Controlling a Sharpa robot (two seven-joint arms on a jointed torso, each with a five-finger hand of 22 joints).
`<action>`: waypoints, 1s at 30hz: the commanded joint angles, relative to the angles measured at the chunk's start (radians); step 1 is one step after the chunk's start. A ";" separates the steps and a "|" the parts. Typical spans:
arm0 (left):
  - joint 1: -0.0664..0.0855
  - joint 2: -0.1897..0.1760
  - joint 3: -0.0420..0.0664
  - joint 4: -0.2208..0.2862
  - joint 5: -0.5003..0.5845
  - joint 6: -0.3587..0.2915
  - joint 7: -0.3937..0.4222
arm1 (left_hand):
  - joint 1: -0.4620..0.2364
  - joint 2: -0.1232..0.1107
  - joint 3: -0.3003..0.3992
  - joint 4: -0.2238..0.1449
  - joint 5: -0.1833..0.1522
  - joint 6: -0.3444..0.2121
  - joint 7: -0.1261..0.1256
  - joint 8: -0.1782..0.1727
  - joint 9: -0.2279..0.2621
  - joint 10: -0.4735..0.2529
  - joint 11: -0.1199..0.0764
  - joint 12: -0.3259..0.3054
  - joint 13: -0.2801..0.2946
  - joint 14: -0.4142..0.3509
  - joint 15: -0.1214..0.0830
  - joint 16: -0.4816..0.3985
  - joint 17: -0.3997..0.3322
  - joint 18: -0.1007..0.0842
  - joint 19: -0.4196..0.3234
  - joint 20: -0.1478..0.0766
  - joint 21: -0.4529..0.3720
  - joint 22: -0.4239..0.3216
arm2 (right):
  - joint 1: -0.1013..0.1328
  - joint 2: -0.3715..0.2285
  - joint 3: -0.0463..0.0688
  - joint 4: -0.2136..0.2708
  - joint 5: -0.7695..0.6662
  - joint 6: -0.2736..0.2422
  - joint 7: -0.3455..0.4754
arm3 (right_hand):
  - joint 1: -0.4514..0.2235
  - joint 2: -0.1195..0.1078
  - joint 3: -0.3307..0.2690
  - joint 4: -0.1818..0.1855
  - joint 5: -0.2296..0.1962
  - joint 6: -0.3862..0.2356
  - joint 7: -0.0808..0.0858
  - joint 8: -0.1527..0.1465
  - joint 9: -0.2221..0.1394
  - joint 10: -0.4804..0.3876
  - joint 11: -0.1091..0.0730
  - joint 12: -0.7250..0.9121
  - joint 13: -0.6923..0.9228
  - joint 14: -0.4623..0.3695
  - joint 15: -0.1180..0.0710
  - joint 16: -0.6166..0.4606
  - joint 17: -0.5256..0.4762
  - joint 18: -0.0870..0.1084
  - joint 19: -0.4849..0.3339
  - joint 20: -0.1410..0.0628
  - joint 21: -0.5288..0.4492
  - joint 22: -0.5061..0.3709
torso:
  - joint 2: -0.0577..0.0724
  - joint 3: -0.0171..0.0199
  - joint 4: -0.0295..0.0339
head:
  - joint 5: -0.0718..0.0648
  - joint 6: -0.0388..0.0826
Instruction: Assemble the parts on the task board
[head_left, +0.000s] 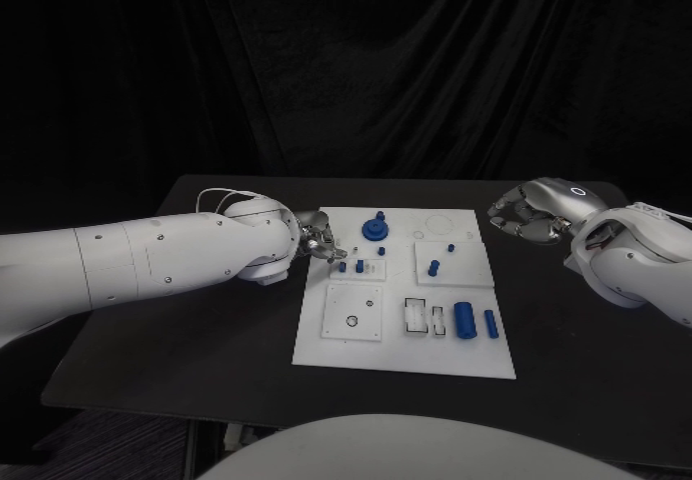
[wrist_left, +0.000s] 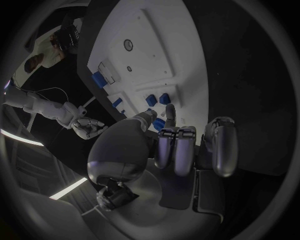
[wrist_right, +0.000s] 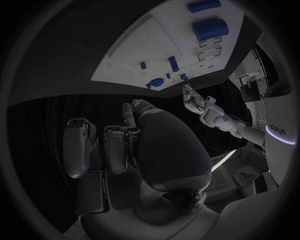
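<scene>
A black table (head_left: 173, 330) fills the middle of the frame. Behind it, across the whole upper half, hangs a dark, creased curtain (head_left: 375, 90). Dim floor shows at lower left.

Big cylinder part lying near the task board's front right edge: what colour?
Blue, a solid blue cylinder lying on the white task board; clearest in the head view.

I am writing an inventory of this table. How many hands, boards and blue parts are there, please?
Hands: 2 (left hand, right hand)
Board: 1
Blue parts: about 8; the smallest are hard to tell
Total: about 11
</scene>
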 joint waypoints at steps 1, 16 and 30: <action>-0.004 -0.010 0.001 0.029 -0.034 -0.063 -0.058 | 0.012 -0.004 0.007 -0.003 0.005 0.005 -0.006 0.007 0.003 0.104 -0.009 0.003 0.261 0.106 -0.010 0.003 0.263 0.010 0.006 -0.004 0.004 0.201 | -0.003 -0.001 0.001 0.000 -0.002 0.006 -0.017 | 0.004 -0.008 0.007 0.001 0.003 0.004 0.002 -0.005 -0.002 0.029 0.006 -0.007 0.199 0.082 0.006 -0.004 0.212 0.013 0.006 0.007 -0.006 0.205 | -0.002 0.0016 0.0032 | -0.003 0.000; -0.035 -0.009 0.001 0.051 -0.038 -0.056 -0.108 | -0.024 -0.014 -0.005 0.035 -0.115 0.012 -0.011 0.037 0.045 0.104 -0.015 0.003 0.261 0.106 -0.018 0.003 0.263 0.010 0.011 -0.013 0.004 0.201 | -0.004 -0.004 0.001 0.003 -0.002 0.006 -0.018 | 0.002 -0.009 0.008 0.001 0.003 0.003 0.002 -0.005 -0.002 0.028 0.005 -0.008 0.198 0.082 0.006 -0.004 0.212 0.013 0.005 0.007 -0.007 0.205 | -0.001 0.0011 0.0003 | -0.004 0.000; -0.050 0.007 0.001 0.038 -0.038 -0.049 -0.099 | -0.054 -0.013 -0.048 0.080 -0.199 0.007 -0.007 0.042 0.058 0.104 -0.012 0.003 0.261 0.106 -0.015 0.003 0.263 0.012 0.005 -0.011 -0.009 0.197 | -0.004 -0.006 0.001 0.005 -0.002 0.006 -0.019 | 0.002 -0.009 0.008 0.001 0.003 0.003 0.002 -0.005 -0.002 0.028 0.005 -0.008 0.198 0.082 0.006 -0.004 0.212 0.013 0.005 0.007 -0.007 0.205 | 0.000 0.0010 0.0006 | -0.004 0.000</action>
